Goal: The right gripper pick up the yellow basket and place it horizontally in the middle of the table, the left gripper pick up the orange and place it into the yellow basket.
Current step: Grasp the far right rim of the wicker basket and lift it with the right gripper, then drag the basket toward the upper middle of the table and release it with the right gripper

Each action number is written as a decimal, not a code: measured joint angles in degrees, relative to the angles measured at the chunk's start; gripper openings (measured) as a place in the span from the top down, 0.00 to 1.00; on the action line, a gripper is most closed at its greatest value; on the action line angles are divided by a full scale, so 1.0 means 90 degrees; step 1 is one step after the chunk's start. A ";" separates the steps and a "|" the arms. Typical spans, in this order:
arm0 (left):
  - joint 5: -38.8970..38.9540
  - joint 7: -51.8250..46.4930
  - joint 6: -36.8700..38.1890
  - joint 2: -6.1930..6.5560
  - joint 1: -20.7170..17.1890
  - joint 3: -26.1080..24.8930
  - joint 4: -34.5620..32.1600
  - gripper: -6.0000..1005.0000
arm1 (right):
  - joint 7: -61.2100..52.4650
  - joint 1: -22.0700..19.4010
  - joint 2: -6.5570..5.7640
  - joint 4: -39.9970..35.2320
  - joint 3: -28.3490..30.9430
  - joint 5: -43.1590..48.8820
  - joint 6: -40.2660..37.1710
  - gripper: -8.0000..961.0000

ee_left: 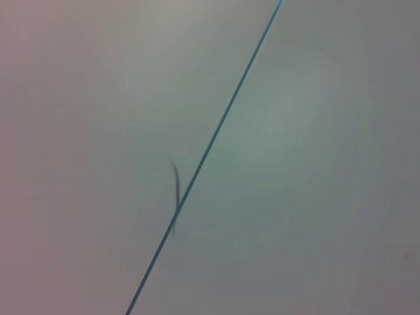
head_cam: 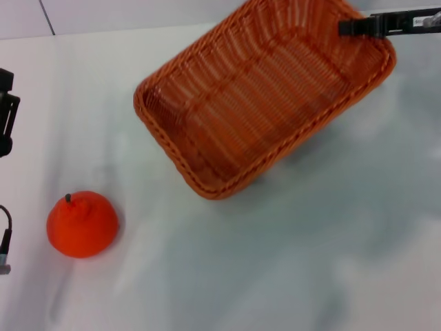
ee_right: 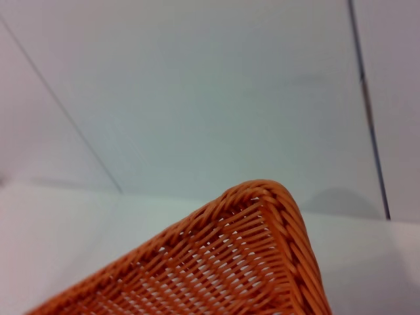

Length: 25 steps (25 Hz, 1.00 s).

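Observation:
The basket [head_cam: 265, 93], an orange-brown wicker basket, is in the upper middle to right of the head view. It lies at a slant over the table [head_cam: 289, 262] and casts a shadow below its near side. My right gripper [head_cam: 355, 26] is at the basket's far right rim and is shut on it. The basket's corner [ee_right: 262, 262] fills the bottom of the right wrist view. The orange [head_cam: 82, 223] sits on the table at the near left, apart from the basket. My left gripper [head_cam: 5, 114] shows only as black parts at the left edge, behind the orange.
A black cable [head_cam: 5, 238] hangs at the left edge beside the orange. The left wrist view shows only a pale surface crossed by a thin dark line [ee_left: 203, 157]. A wall with seams stands behind the table [ee_right: 197, 98].

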<state>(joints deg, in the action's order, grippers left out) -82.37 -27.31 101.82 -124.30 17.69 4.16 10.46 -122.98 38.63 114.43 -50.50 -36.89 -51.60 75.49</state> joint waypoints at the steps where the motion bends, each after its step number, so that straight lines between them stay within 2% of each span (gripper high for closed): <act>1: 0.0001 -0.0001 -0.0014 0.0001 0.0014 -0.0003 0.0000 0.14 | 0.0043 -0.0066 0.0000 0.0014 0.0051 -0.0184 0.0013 0.80; 7: 0.0002 -0.0003 -0.0047 0.0003 0.0078 -0.0006 0.0000 0.14 | 0.0346 -0.0331 -0.0012 0.0419 0.0462 -0.1229 0.0234 0.80; 16: -0.0010 -0.0003 -0.0153 0.0003 0.0140 -0.0003 0.0000 0.14 | 0.0879 -0.0446 -0.0004 0.1876 0.0967 -0.2360 0.0065 0.80; 20: -0.0032 -0.0003 -0.0235 0.0003 0.0184 -0.0003 0.0000 0.14 | 0.1036 -0.0501 0.0136 0.2479 0.1220 -0.2811 -0.0236 0.80; 25: -0.0047 -0.0003 -0.0336 0.0003 0.0249 0.0012 0.0000 0.14 | 0.1210 -0.0562 0.0448 0.2731 0.1275 -0.3062 -0.0520 0.80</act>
<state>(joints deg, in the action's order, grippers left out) -82.79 -27.33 98.80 -124.27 19.93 4.26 10.46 -112.09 33.58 118.46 -25.93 -25.41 -79.16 70.81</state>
